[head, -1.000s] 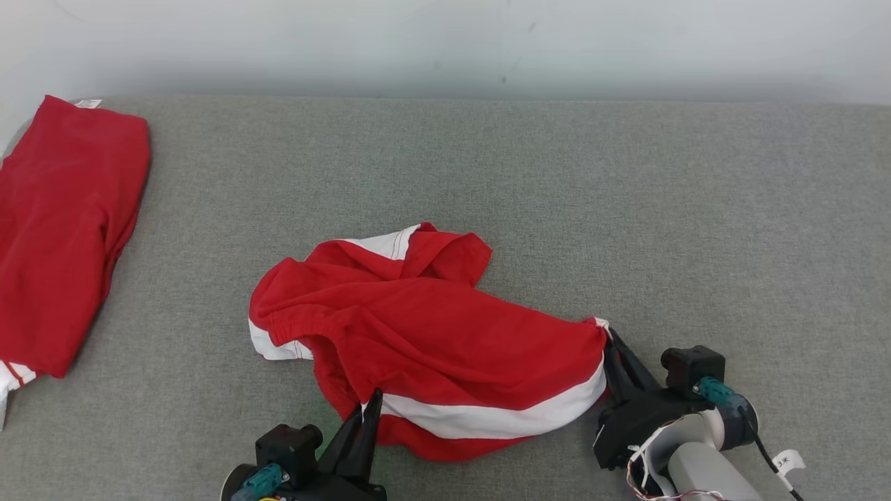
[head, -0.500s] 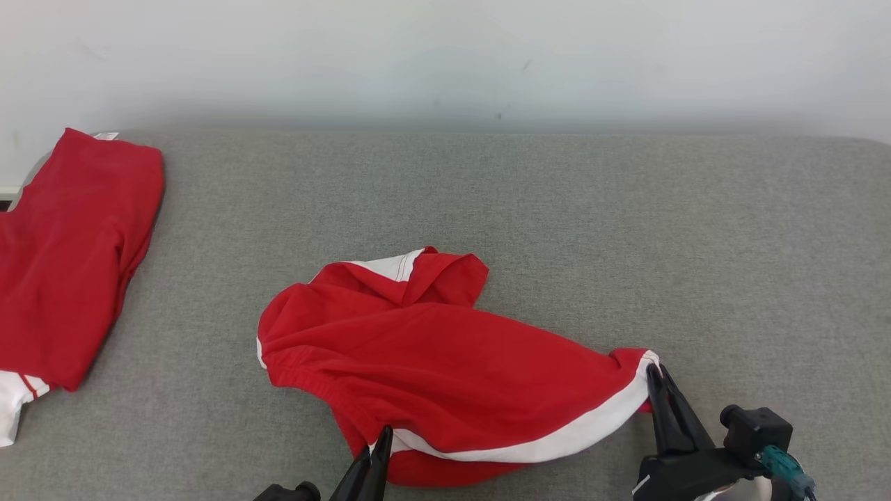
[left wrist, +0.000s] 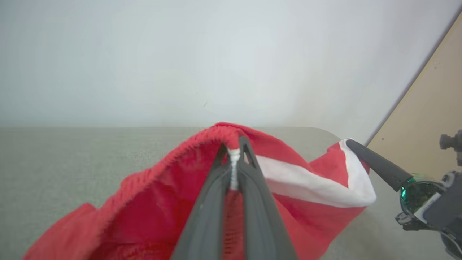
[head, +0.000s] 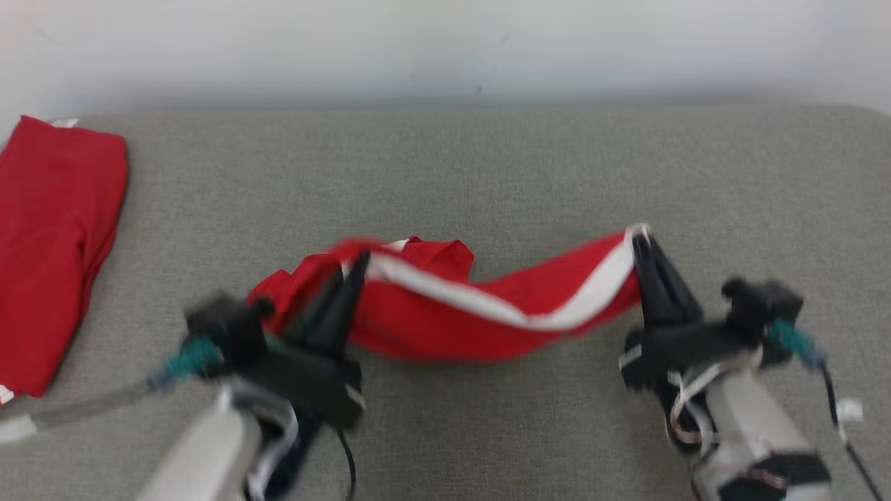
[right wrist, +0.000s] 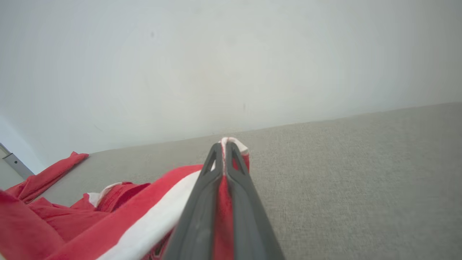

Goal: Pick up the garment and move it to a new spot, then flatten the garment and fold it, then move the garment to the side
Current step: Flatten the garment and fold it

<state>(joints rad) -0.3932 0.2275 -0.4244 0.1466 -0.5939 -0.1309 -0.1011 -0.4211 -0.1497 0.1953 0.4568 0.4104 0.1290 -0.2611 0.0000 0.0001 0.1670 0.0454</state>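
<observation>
Garment [head: 445, 327]: red with a white stripe, stretched between both arms in the near middle; its left part seems to rest on the grey counter [head: 487, 174].
Left fingers [head: 334, 306]: pinching a red hem.
Right fingers [head: 658, 285]: pinching the white-striped corner.
Done: the pick-up, I judge.
Remaining: setting down at the new spot, flattening, folding, moving aside.
Far left: another red cloth [head: 56, 229].

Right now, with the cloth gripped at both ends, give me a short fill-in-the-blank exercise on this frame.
The garment held at both ends is red with a ____ stripe.
The left gripper and the right gripper are each ____ on its edge.
A second red garment lies on the grey surface at the robot's far ____.
Missing words: white; shut; left.
</observation>
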